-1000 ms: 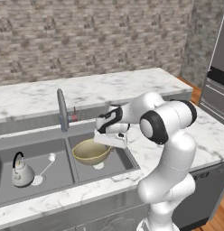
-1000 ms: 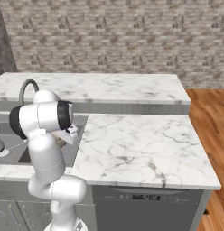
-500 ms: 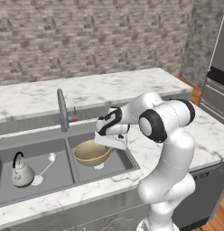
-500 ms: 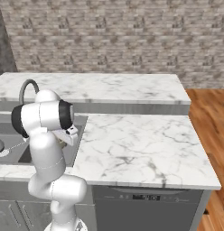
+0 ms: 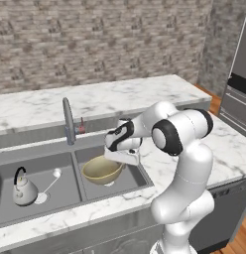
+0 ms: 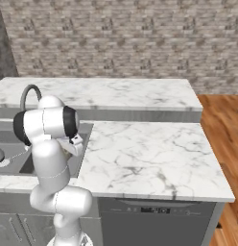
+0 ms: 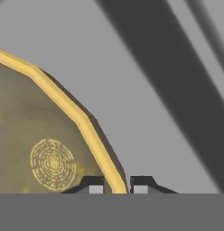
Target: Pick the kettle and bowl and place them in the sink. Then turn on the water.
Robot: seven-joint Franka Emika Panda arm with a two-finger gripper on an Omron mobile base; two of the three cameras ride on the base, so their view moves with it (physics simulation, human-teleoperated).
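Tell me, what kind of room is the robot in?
It looks like a kitchen. There's a steel sink with a tall curved faucet set in a white marble counter, and a kettle and a bowl sit in its basins.

One kettle (image 5: 23, 189); one bowl (image 5: 101, 170); one double-basin sink (image 5: 60, 207); one faucet (image 5: 68, 120); one long-handled white utensil (image 5: 49, 184) beside the kettle; one dishwasher front (image 6: 154, 222); one gripper (image 7: 114, 186).

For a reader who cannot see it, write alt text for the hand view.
Two dark fingers pinch the yellow rim of an olive-tan bowl, one tip inside and one outside. The grey steel sink floor lies behind it.
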